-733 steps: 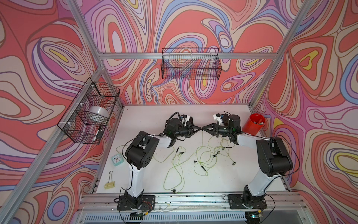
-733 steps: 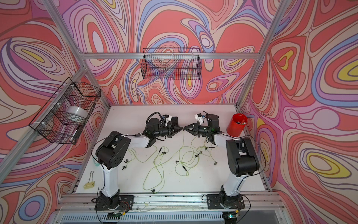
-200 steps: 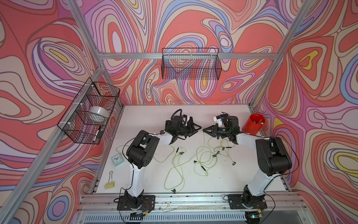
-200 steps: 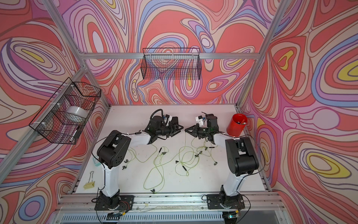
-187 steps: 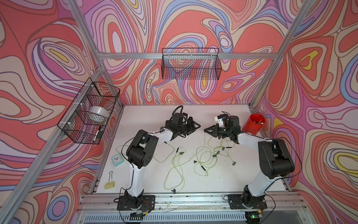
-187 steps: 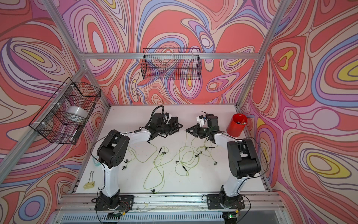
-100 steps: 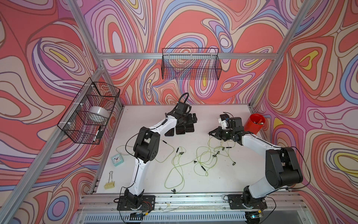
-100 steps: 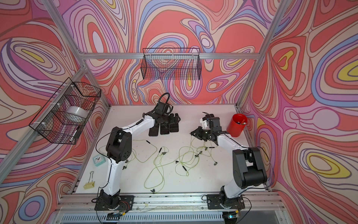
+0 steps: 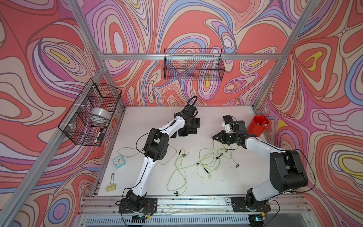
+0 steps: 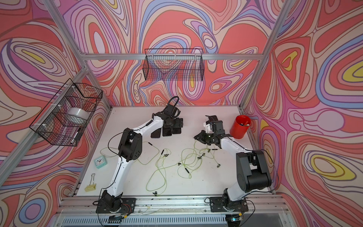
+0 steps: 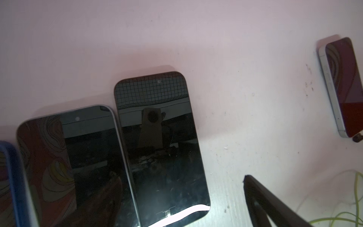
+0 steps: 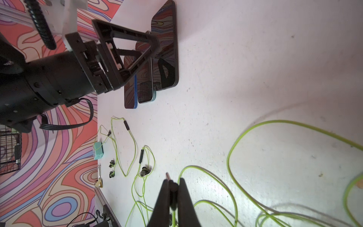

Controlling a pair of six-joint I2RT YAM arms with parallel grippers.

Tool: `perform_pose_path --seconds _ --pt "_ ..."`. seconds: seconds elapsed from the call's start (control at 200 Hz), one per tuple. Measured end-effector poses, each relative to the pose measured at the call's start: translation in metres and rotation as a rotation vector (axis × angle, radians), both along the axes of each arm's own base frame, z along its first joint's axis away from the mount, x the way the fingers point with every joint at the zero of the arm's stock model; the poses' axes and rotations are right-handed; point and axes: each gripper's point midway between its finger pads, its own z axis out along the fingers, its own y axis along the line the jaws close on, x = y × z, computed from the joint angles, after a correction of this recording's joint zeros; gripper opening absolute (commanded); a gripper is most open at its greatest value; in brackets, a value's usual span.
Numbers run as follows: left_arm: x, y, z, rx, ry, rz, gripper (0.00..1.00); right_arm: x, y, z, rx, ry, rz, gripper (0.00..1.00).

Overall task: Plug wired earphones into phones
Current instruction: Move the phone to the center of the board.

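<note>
Yellow-green earphone cable (image 12: 173,215) ends in a dark plug (image 12: 172,186) pinched in the closed right pincer (image 12: 173,181), tip roughly toward the row of phones (image 9: 183,133) lying left of it in both top views on the table (image 9: 137,121), long axes running up-frame, under the wide-open, empty left pincer (image 9: 193,125).

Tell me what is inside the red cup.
A few small light items show near the red cup's rim; what they are is too small to tell. Its own wall hides the bottom.

Glossy black phones (image 11: 161,149), matt speckled white table (image 11: 245,88), smooth yellow-green earphone cables (image 12: 275,120)
</note>
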Motion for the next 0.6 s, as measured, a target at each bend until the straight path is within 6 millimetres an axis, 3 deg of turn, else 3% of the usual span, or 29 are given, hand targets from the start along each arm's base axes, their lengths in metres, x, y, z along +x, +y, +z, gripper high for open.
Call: perform_pose_path --seconds 0.18,0.285,0.601 --pt "0.005 -0.012 -0.012 0.039 -0.003 -0.006 0.99 0.0 -0.001 -0.001 -0.007 0.0 -0.004 0.0" --pt "0.006 -0.004 -0.025 0.084 0.009 0.012 0.99 -0.001 -0.002 0.0 -0.012 -0.003 -0.004 0.0" --pt "0.017 0.01 -0.029 0.145 -0.011 0.06 0.97 -0.004 -0.003 -0.005 -0.02 0.009 -0.007 0.0"
